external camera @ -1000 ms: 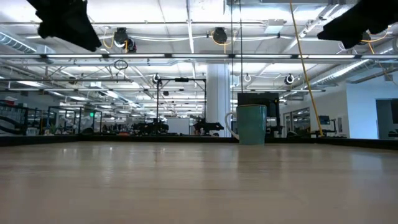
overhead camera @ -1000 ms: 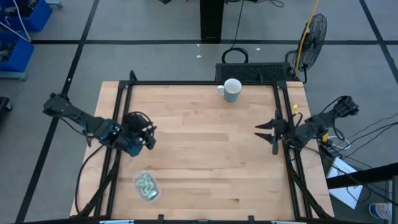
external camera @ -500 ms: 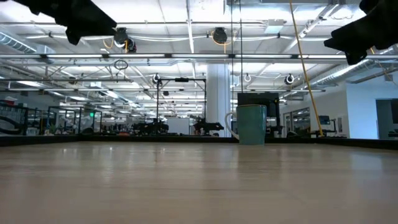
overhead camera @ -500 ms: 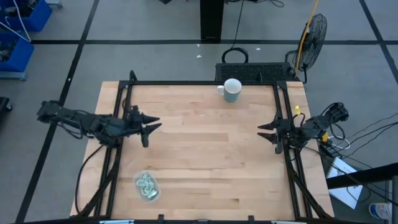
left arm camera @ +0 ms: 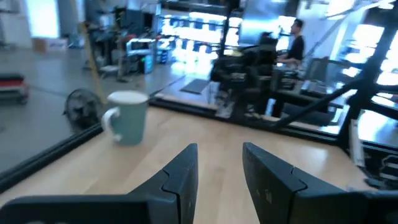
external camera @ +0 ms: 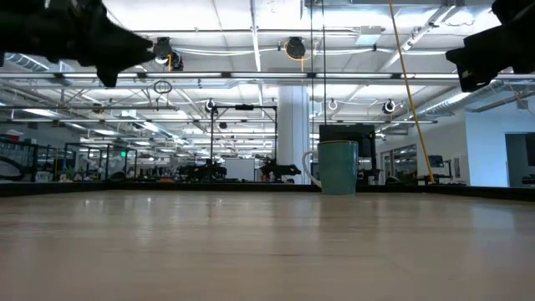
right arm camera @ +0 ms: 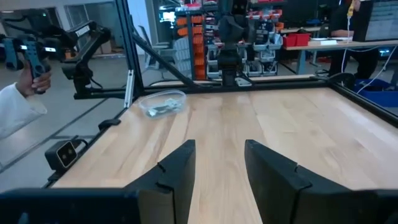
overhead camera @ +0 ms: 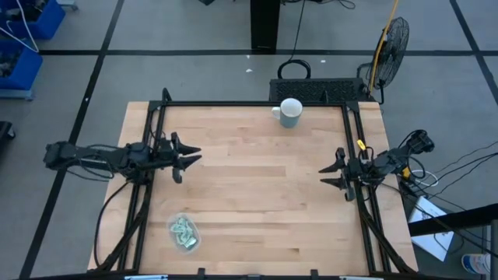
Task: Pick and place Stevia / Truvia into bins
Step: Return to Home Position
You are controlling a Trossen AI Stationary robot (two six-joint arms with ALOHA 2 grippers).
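High view: wooden table, clear bin, grey floor.

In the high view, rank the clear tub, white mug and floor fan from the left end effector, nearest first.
1. Clear tub, picture's bottom, same side as the left end effector.
2. White mug, upper middle.
3. Floor fan, top right.

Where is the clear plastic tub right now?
In the high view, the small clear plastic tub, holding pale green paper packets, sits near the wooden table's lower-left corner, on the robot's left.
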